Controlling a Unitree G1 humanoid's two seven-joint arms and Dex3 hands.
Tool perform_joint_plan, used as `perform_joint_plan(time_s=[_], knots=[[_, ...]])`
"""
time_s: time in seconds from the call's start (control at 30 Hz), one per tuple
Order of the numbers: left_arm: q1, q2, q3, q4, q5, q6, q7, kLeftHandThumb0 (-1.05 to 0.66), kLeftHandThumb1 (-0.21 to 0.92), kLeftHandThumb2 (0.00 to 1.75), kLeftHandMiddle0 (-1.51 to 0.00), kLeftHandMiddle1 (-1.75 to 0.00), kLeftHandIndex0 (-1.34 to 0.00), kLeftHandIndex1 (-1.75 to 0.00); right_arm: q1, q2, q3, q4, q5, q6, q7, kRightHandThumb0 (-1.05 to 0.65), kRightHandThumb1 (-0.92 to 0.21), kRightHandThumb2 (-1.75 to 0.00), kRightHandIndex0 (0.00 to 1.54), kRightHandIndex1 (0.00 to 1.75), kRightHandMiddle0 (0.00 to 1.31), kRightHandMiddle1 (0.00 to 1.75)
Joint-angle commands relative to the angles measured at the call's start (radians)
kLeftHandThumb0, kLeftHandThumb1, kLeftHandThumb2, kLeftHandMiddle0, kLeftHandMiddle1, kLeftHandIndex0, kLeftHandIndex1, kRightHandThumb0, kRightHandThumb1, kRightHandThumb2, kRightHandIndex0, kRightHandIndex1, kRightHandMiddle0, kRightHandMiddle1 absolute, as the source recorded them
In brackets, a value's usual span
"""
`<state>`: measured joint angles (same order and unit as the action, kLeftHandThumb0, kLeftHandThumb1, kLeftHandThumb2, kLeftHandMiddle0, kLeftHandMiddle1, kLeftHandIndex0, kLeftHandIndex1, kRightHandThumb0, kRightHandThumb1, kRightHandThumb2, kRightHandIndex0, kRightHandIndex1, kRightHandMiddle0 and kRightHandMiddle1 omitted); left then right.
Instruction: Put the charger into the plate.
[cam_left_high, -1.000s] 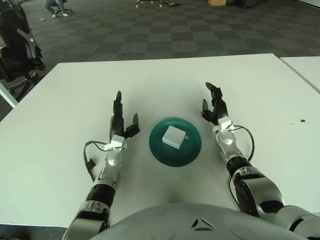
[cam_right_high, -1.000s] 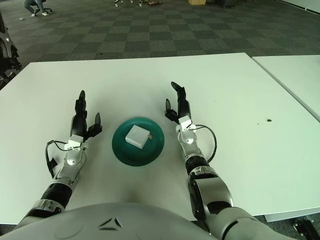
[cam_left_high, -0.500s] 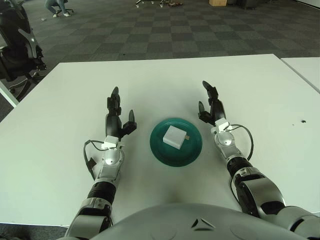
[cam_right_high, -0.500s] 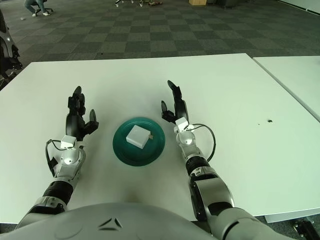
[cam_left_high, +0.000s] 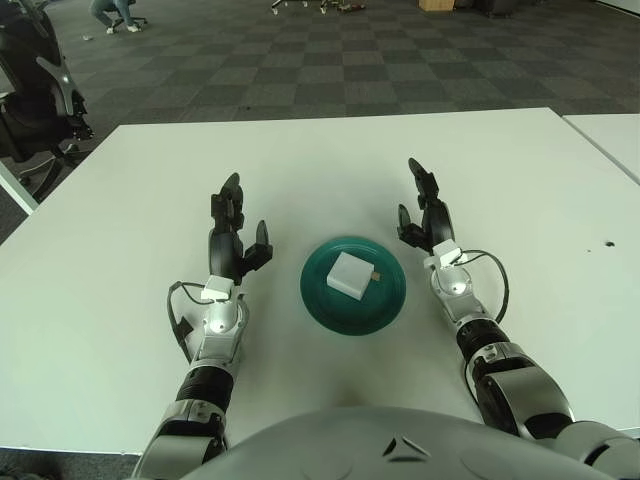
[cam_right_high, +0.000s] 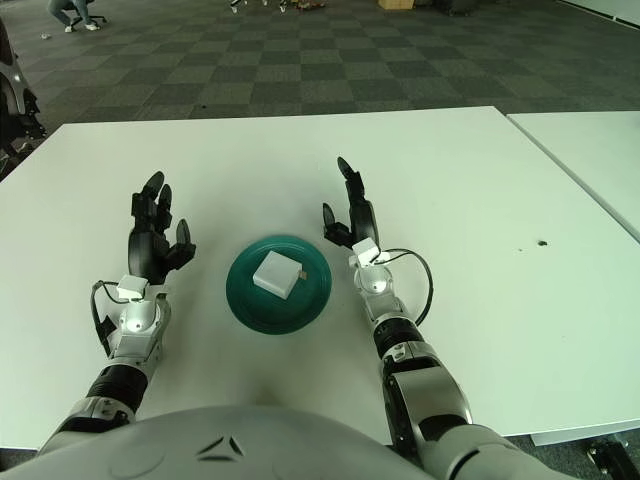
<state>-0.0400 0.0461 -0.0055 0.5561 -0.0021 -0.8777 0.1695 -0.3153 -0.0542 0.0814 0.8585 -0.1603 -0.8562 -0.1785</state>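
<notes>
White table (cam_left_high: 520, 170) holds charger (cam_left_high: 350, 273) in green plate (cam_left_high: 322, 302); both hands' fingers spread, empty.

My white bench (cam_left_high: 330, 160) carries a teal plate (cam_left_high: 352, 305) with a white charger (cam_left_high: 350, 273) in it. My left hand (cam_left_high: 232, 237) and right hand (cam_left_high: 424, 215) are black; beyond lies grey chequered floor (cam_left_high: 330, 60).
</notes>
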Motion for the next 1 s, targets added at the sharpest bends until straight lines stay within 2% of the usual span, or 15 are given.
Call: perform_joint_plan(time_s=[0.0,0.1,0.17,0.33,0.43,0.57,0.7,0.97], knots=[[0.136,-0.071,-0.030,0.087,-0.043,0.049,-0.072,-0.85,0.92,0.91,-0.27,-0.03,0.00,-0.75,0.211,0.090,-0.031,0.075,0.129,0.140,0.115,-0.82,-0.92,-0.76,0.00,0.00,0.00,0.21],[0.135,-0.071,-0.024,0.074,-0.068,0.087,-0.101,-0.86,0.92,0.92,-0.27,-0.03,0.00,-0.73,0.180,0.118,-0.073,0.056,0.218,0.224,0.182,-0.79,-0.92,-0.71,0.00,0.00,0.00,0.23],[0.142,-0.072,-0.022,0.057,-0.080,0.105,-0.117,-0.87,0.92,0.93,-0.27,-0.03,0.00,-0.72,0.193,0.124,-0.077,0.025,0.235,0.248,0.196,-0.78,-0.92,-0.70,0.00,0.00,0.00,0.24],[0.150,-0.078,-0.012,-0.001,-0.154,0.231,-0.182,-0.85,0.92,0.95,-0.27,-0.02,0.00,-0.69,0.214,0.137,-0.089,-0.066,0.257,0.342,0.201,-0.76,-0.92,-0.65,0.00,0.00,0.00,0.19],[0.161,-0.085,-0.001,-0.046,-0.224,0.358,-0.235,-0.83,0.92,0.96,-0.28,-0.03,0.00,-0.68,0.218,0.127,-0.099,-0.100,0.263,0.462,0.202,-0.76,-0.92,-0.65,0.00,0.00,0.00,0.14],[0.176,-0.091,0.021,-0.099,-0.315,0.523,-0.308,-0.80,0.92,0.96,-0.28,-0.02,0.00,-0.65,0.223,0.123,-0.110,-0.129,0.266,0.560,0.202,-0.78,-0.92,-0.68,0.00,0.00,0.00,0.09],[0.193,-0.083,0.031,-0.147,-0.368,0.666,-0.345,-0.78,0.92,0.95,-0.26,-0.01,0.00,-0.51,0.225,0.124,-0.111,-0.154,0.262,0.637,0.191,-0.77,-0.92,-0.73,0.00,0.00,0.00,0.04],[0.206,-0.073,0.045,-0.160,-0.351,0.765,-0.336,-0.79,0.92,0.94,-0.21,0.00,0.00,-0.37,0.241,0.121,-0.106,-0.170,0.241,0.720,0.166,-0.76,-0.92,-0.76,0.00,0.00,0.00,0.00]])
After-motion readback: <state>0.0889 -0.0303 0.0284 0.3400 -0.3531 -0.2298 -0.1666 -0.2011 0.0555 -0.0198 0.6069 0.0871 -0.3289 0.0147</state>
